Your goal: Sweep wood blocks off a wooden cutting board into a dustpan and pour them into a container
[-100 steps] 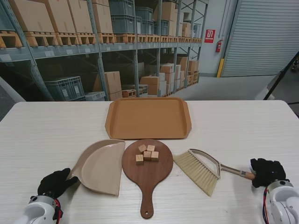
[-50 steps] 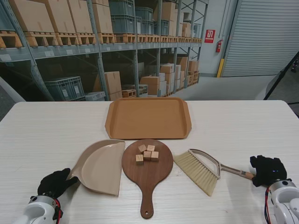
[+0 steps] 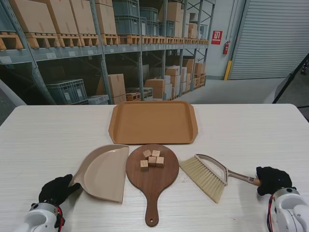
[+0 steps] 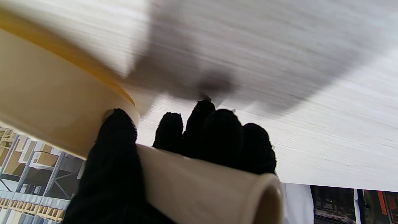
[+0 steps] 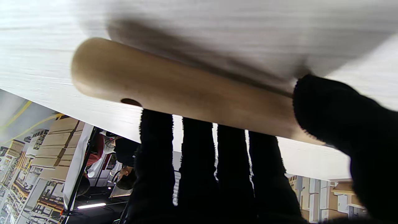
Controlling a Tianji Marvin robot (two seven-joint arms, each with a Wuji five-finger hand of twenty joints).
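You are at the very start: nothing is swept yet. The five wood blocks (image 3: 152, 159) sit in a small cluster on the far, round part of the cutting board (image 3: 152, 181), whose handle points toward you. The dustpan (image 3: 103, 171) lies on the surface (image 3: 43, 140) just to the left of the board, its open edge beside the board's rim, and the brush (image 3: 206, 175) lies just to the right, bristles angled toward the board. The orange tray (image 3: 153, 122), which you can take as the container, lies farther from you and holds nothing. Your left hand (image 3: 59, 188) is wrapped around the dustpan's handle (image 4: 199, 183), thumb on one side and fingers curled over the other, so that grasp looks made. Your right hand (image 3: 272, 180) is at the tip of the brush's wooden handle (image 5: 186, 93); the thumb and four fingers bracket it, but whether they are pressing firmly you cannot tell. Both tools rest on the surface. Lifting, sweeping and pouring all remain.
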